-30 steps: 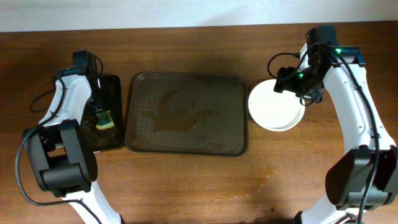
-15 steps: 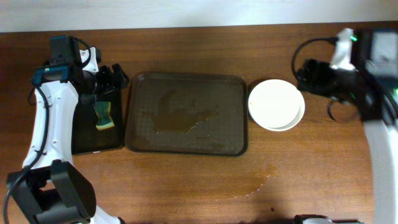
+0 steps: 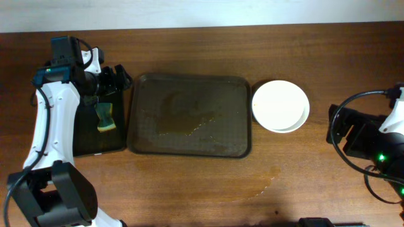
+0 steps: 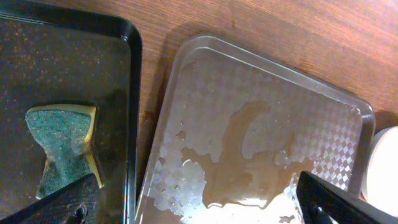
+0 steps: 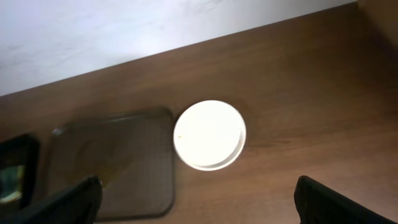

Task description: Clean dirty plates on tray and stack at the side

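The dark brown tray [image 3: 189, 116] lies mid-table with no plates on it, only a wet film and puddle; the left wrist view shows it as translucent [image 4: 261, 124]. The white plates [image 3: 281, 106] sit stacked on the table just right of the tray, also in the right wrist view [image 5: 209, 135]. My left gripper [image 3: 122, 81] is open and empty above the gap between the black tray and the brown tray's left rim [image 4: 196, 186]. My right gripper [image 3: 338, 126] is open and empty, well right of and nearer than the plates [image 5: 198, 186].
A smaller black tray [image 3: 101, 120] lies left of the brown tray and holds a yellow-green sponge [image 3: 105, 118], also in the left wrist view [image 4: 62, 146]. A wet streak [image 3: 262, 186] marks the table in front of the brown tray.
My right arm has swung away from the plates, first right, then toward the front right. My left arm rose off the black tray a second ago and has since stayed still.
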Robot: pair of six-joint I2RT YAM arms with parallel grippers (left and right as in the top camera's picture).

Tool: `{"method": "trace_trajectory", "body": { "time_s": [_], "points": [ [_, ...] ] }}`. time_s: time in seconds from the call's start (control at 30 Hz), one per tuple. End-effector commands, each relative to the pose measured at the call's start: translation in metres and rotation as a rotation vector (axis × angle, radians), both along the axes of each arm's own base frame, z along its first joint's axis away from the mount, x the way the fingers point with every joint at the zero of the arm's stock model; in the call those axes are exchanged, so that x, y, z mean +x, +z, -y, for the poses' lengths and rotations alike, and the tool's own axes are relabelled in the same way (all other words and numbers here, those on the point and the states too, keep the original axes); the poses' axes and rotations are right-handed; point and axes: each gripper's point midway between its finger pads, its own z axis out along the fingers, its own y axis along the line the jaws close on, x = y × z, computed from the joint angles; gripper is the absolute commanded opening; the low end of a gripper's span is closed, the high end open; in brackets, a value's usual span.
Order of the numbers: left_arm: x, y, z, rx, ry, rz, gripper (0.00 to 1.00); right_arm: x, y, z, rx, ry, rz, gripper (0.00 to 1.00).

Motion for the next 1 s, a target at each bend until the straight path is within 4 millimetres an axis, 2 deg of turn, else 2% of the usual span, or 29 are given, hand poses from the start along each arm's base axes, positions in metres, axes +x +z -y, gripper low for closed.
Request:
{"method": "trace_trajectory", "body": {
  "time_s": [0.0, 0.07, 0.13, 0.23, 0.43, 0.5, 0.7, 0.77, 0.87, 0.97],
  "points": [
    [0.002, 0.003, 0.0, -0.015, -0.001, 0.01, 0.99, 0.009, 0.009, 0.016, -0.067, -0.068, 0.063, 0.98],
    [0.002, 0.003, 0.0, -0.015, 0.0, 0.01, 0.99, 0.023, 0.012, 0.017, -0.084, -0.067, 0.141, 0.98],
    [0.002, 0.003, 0.0, -0.015, 0.0, 0.01, 0.99, 0.034, 0.0, 0.015, -0.09, -0.052, 0.224, 0.98],
    [0.002, 0.003, 0.0, -0.015, 0.0, 0.01, 0.99, 0.034, -0.037, 0.014, -0.09, -0.048, 0.31, 0.98],
    [0.002, 0.003, 0.0, -0.015, 0.0, 0.01, 0.99, 0.019, -0.128, 0.012, -0.066, -0.054, 0.466, 0.98],
    [0.002, 0.003, 0.0, -0.015, 0.0, 0.01, 0.99, 0.021, -0.154, 0.004, -0.054, -0.016, 0.529, 0.98],
    [0.002, 0.003, 0.0, -0.015, 0.0, 0.01, 0.99, 0.028, -0.187, -0.006, -0.041, 0.022, 0.726, 0.98],
    [0.002, 0.003, 0.0, -0.015, 0.0, 0.01, 0.99, 0.028, -0.194, -0.006, -0.04, 0.022, 0.749, 0.98],
    [0.002, 0.003, 0.0, -0.015, 0.0, 0.01, 0.99, 0.031, -0.215, -0.006, -0.042, 0.023, 0.673, 0.98],
    [0.002, 0.003, 0.0, -0.015, 0.0, 0.01, 0.99, 0.03, -0.248, -0.009, -0.037, 0.043, 0.54, 0.98]
  ]
}}
